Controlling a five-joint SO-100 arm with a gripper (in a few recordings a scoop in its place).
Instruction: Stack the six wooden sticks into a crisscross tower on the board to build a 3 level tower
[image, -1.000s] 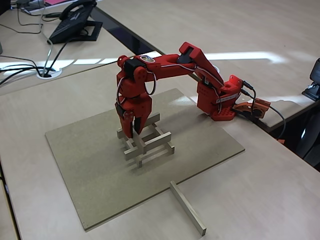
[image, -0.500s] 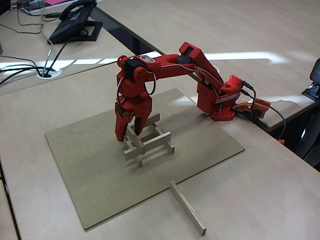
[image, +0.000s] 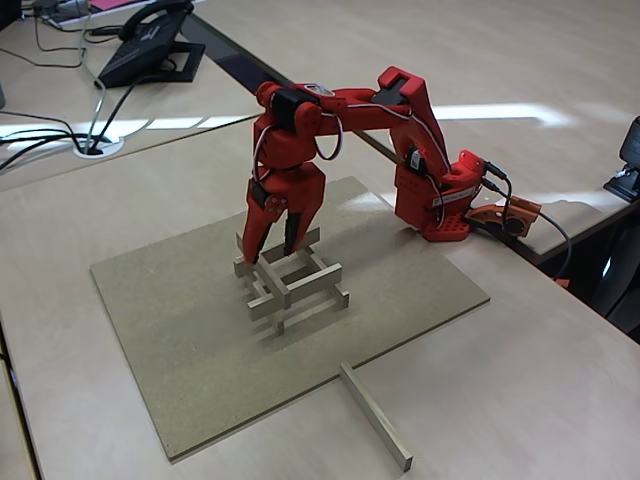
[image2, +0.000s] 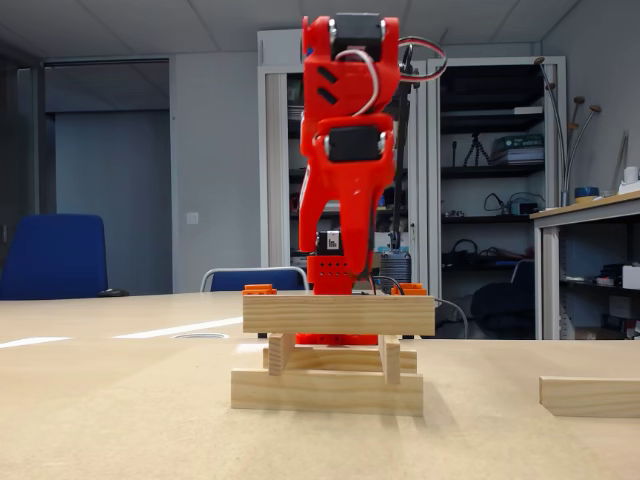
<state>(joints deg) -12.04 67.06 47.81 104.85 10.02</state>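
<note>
Pale square-section sticks latticed on matte board; red hand (spread, empty) above.

Evenly lit, mildly soft. Bright window glare streaking across the pale wood-grain desk surface; faint shadows; background slightly blurred.

Pale square-section raw-wood sticks, matt. Dull tan fibreboard panel, matt, speckled. Red glossy plastic hand. Pale wood-grain bench, smooth.
</note>
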